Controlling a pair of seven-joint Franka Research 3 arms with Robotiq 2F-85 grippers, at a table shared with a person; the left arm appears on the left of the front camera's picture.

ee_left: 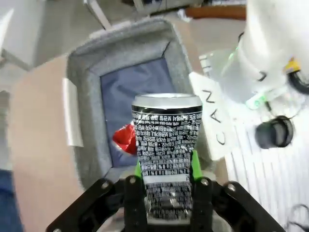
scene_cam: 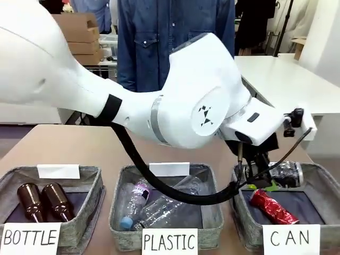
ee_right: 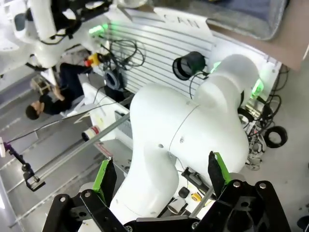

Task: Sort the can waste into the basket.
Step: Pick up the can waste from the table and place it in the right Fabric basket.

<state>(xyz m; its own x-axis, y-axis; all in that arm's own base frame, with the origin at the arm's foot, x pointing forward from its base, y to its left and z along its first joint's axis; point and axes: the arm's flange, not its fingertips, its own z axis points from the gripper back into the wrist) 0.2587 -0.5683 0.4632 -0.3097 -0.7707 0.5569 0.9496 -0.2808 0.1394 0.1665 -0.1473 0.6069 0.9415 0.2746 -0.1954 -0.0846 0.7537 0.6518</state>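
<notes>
My left gripper [scene_cam: 261, 179] reaches across to the right and is shut on the dark can [scene_cam: 285, 173], which lies on its side above the back of the grey basket [scene_cam: 245, 223] signed "CAN". In the left wrist view the green pads [ee_left: 194, 163] clamp the printed dark can [ee_left: 166, 135] by its lower body, silver end away from me, over the basket [ee_left: 84, 72]. The shiny red can [scene_cam: 273, 207] lies inside the basket on the dark lining, also seen as the red can [ee_left: 125, 139] beside the held one. My right gripper [ee_right: 161, 175] is open and holds nothing.
The "PLASTIC" basket [scene_cam: 119, 223] in the middle holds clear bottles. The "BOTTLE" basket [scene_cam: 90, 207] at the left holds two brown glass bottles. A person in a denim shirt [scene_cam: 159, 37] stands at the far side. The right wrist view faces the robot's own white arm [ee_right: 193, 130].
</notes>
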